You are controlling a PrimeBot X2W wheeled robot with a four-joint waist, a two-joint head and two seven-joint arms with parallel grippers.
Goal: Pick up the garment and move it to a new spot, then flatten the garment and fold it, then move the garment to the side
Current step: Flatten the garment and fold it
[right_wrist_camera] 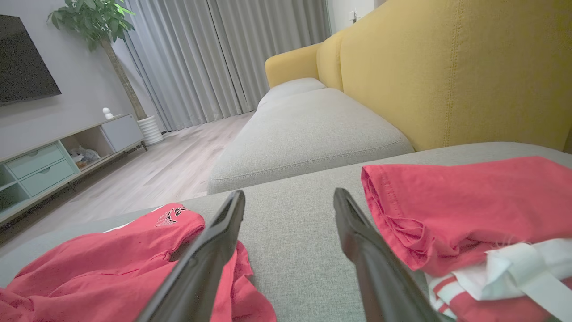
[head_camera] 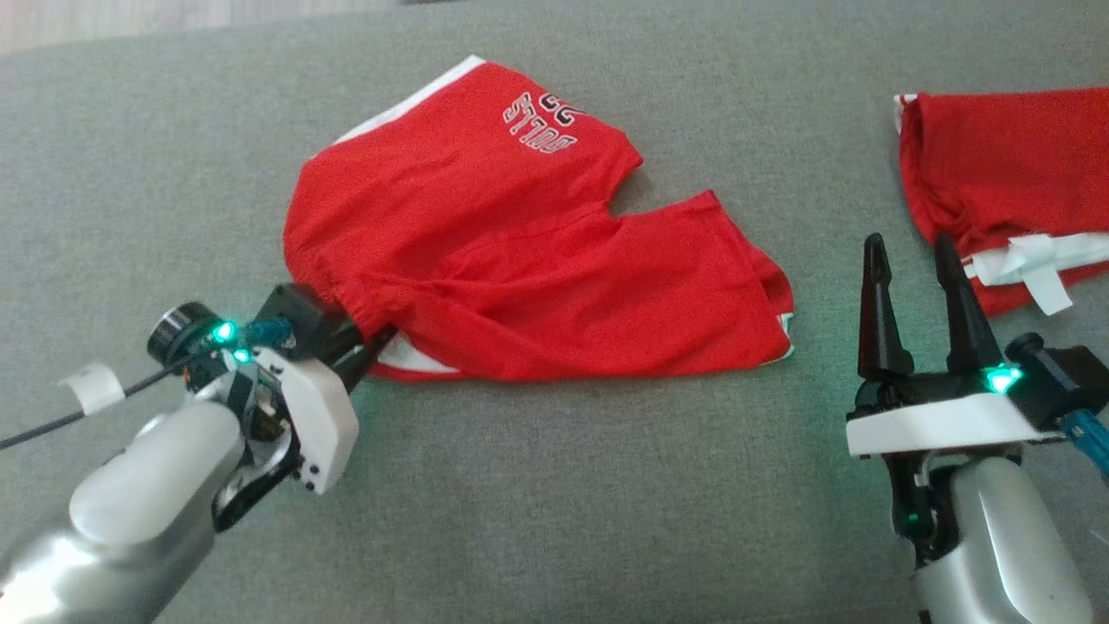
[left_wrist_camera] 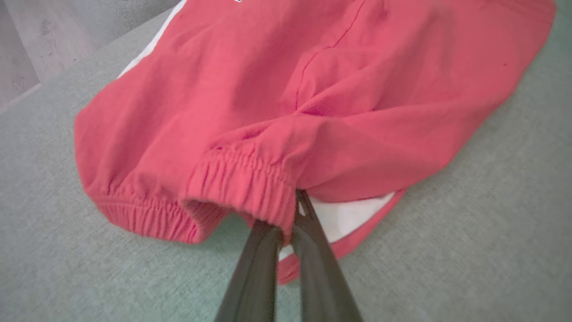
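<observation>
Grey sofa cushion point(head_camera: 554, 485), red shorts point(head_camera: 520, 251) rumpled mid-seat: left gripper point(left_wrist_camera: 295, 210) at 8 o'clock pinches the waistband point(left_wrist_camera: 237, 179), right gripper point(head_camera: 908, 247) at 3 gapes empty. Looks barely started; flattening, folding left.

Cannot see fingertips of left gripper point(head_camera: 371, 340), buried under waistband point(head_camera: 342, 299) of red shorts point(head_camera: 520, 251). Cropped by right edge in head view: second red garment point(head_camera: 1005, 165). Unable to identify white strips point(head_camera: 1031, 264) on it.

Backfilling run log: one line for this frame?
left gripper: shut on red shorts waistband | right gripper: open, empty | shorts: on grey cushion | second red garment: robot's right
</observation>
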